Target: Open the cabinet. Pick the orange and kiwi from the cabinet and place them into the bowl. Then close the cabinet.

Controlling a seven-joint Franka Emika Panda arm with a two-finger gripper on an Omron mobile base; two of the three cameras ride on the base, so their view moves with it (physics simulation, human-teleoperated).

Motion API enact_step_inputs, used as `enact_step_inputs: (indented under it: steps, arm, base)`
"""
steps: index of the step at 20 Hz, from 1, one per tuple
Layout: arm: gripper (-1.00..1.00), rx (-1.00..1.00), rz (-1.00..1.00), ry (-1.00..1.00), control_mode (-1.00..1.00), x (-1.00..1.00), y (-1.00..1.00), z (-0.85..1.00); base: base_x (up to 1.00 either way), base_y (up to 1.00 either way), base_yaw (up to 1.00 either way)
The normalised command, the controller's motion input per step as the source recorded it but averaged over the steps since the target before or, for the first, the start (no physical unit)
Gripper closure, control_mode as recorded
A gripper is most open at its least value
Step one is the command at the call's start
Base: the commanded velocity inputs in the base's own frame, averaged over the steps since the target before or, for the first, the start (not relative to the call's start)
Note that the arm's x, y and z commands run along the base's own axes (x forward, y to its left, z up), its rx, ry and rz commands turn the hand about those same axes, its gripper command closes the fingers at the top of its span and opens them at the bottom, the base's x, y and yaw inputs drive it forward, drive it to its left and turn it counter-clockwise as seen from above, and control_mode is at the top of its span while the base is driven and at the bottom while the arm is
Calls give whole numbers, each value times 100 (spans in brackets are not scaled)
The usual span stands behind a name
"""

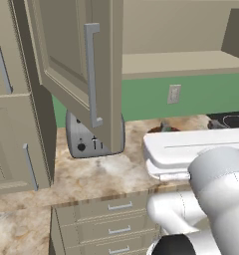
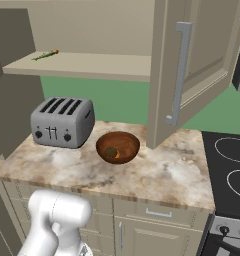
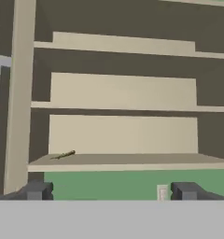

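Doors of the cabinet hang open left and right of my gripper, jaws spread, empty; I judge the bowl filled.

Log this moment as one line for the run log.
cabinet: doors open | bowl: on counter, kiwi and orange inside | gripper: open, empty, facing shelves | left: close cabinet

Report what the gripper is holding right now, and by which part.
Nothing. In the hand view the gripper is open and empty, facing the open cabinet. The kiwi and orange already lie in the bowl.
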Motion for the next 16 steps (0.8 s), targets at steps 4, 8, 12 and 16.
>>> enact_step_inputs:
  steps: [4, 8, 12, 16]
  arm:
    - [-100, 0, 0, -16, -100, 40, 61, -14]
    - [-100, 0, 0, -15, -100, 54, 65, -18]
    - [-100, 0, 0, -9, -100, 62, 68, -29]
    - [-100, 0, -2, -9, -100, 65, 62, -31]
  base:
    - [0, 0, 0]
    - [0, 0, 0]
    - [0, 0, 0]
    - [0, 0, 0]
